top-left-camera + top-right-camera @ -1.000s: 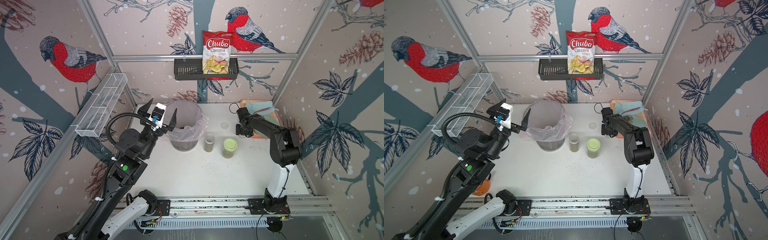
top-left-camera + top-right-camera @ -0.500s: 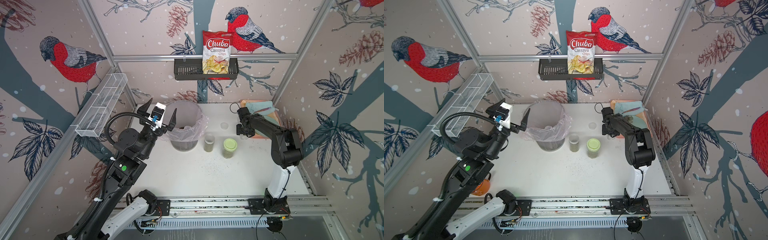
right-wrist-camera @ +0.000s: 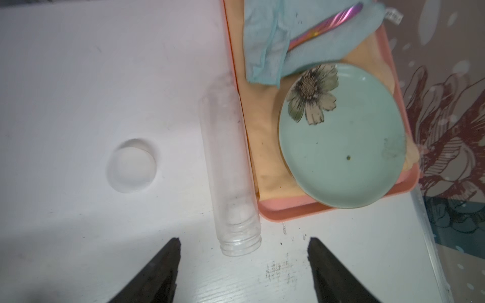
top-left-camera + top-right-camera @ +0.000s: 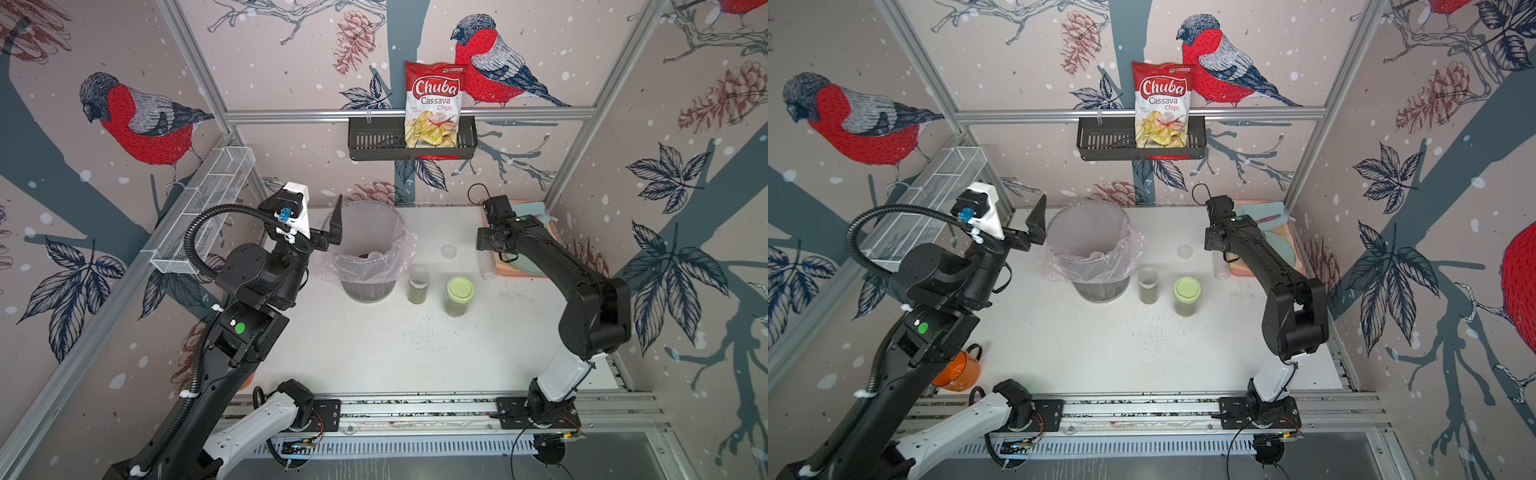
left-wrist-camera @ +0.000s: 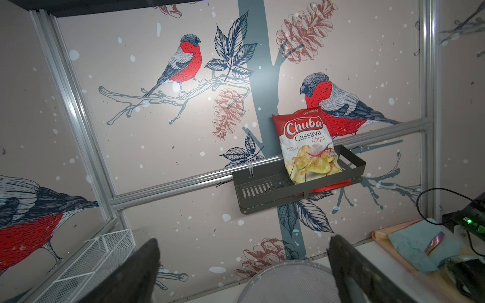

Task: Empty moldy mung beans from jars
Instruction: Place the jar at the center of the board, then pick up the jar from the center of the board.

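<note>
Tube empty, two jars left for us.

Our right gripper (image 3: 244, 240) hangs spread above the mouth of the tube (image 3: 231, 168), which lies on its side near the table's (image 4: 374, 353) far right corner, just beside the tray (image 3: 288, 210). Our left gripper (image 5: 242, 238), also spread, is raised beside the bin (image 4: 399, 232). The short jar (image 4: 418, 284) and green-lid jar (image 4: 459, 297) stand upright near the bin, beans (image 4: 417, 294) inside. We judge both light, stiff and slippery, best gripped mid-body below the lid.
</note>
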You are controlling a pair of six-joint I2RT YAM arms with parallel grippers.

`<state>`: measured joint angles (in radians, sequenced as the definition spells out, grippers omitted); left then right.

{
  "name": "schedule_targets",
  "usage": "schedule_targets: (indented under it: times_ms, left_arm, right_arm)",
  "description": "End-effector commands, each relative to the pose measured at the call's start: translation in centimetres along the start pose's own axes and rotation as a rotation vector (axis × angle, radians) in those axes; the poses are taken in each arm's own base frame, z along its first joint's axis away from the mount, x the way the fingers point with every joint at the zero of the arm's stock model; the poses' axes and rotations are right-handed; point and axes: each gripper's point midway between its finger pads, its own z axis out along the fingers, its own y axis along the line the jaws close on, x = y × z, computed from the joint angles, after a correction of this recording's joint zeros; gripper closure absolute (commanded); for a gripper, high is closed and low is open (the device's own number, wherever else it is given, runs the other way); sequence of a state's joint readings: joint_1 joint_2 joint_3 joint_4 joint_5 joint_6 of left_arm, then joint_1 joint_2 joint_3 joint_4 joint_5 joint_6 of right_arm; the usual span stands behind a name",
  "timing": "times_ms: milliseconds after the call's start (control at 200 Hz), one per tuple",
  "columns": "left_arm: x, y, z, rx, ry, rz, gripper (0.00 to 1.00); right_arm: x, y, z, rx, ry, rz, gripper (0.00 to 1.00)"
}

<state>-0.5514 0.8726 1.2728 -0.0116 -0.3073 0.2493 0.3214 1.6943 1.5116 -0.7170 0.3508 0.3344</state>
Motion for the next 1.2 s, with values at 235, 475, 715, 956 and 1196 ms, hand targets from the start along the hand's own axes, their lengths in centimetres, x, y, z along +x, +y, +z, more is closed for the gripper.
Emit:
schedule_targets:
  times_ms: [235,475,715,956,1196]
  left_arm:
    - [-4.0,-2.5,-0.4,0.186,-0.133,-0.299,0.02]
    - [-1.6,-5.6,2.4,0.289,0.029,-0.323,0.03]
    - [2.1,-11.0,2.8,0.315,0.208,-0.270,0.03]
    - [6.8,-11.9,-1.3,0.208,0.340,-0.218,0.03]
    - [13.6,-9.8,-7.4,0.066,0.487,-0.271,0.03]
  right_arm:
    - [-6.7,-0.1,-16.8,-0.388,-0.570,0.188,0.01]
    - [-5.6,3.2,-21.9,-0.655,-0.526,0.051,0.01]
    - [-1.2,8.8,-22.0,-0.728,-0.320,-0.123,0.01]
    - [3.9,13.2,-19.2,-0.671,-0.113,-0.284,0.01]
    - [6.6,15.2,-17.8,-0.627,-0.022,-0.369,0.10]
